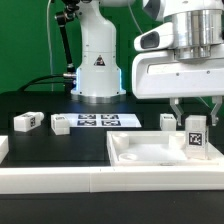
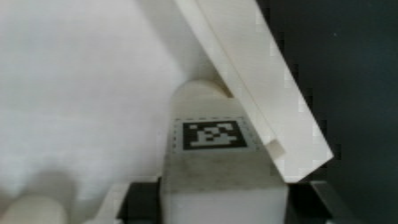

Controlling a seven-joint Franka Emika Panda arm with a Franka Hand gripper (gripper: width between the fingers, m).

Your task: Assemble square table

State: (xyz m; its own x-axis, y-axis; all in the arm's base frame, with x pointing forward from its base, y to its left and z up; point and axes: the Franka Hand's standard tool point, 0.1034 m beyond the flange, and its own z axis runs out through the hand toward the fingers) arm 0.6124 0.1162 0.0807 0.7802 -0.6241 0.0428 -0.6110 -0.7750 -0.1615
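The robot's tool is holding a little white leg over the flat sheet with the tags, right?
Not quite. The tool holds the little white leg over the big white tabletop, not the sheet. The exterior view shows that sheet, the marker board, lying apart toward its left.

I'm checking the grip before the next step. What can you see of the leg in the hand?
The leg is a small white block, plastic by its look, with a rounded end and a black-white tag on one flat face. It hangs upright, and the hand is closed on its upper end from both sides. Its lower end is inside the tabletop, close beside the raised rim at the exterior view's right. The pictures do not show whether it touches the tabletop.
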